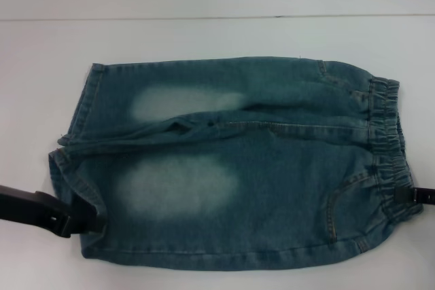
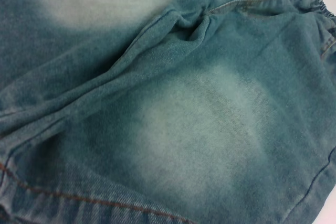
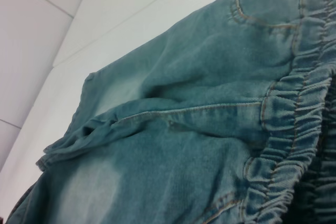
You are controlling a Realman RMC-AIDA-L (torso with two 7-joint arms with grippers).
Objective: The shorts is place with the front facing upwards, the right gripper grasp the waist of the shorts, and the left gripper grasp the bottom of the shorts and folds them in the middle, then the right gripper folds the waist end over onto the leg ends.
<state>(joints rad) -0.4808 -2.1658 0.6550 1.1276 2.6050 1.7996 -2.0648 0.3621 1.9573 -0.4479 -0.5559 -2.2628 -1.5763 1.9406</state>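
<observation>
I've got shorts (image 1: 231, 168) flat on surface (image 1: 204, 39). Left tool (image 1: 80, 221) pinches the near leg hem, right tool (image 1: 410, 196) at waist (image 1: 384, 147), grip unclear. Risk: hem slips mid-fold, layers bunch.

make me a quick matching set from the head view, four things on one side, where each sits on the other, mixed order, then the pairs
Things:
1. left gripper
2. right gripper
3. waist
4. larger pale patch

Places:
A. right end of the shorts, gathered
B. at the near leg hem, left side
C. on the nearer leg
D. at the near end of the waistband, right side

Pairs: 1-B, 2-D, 3-A, 4-C
</observation>
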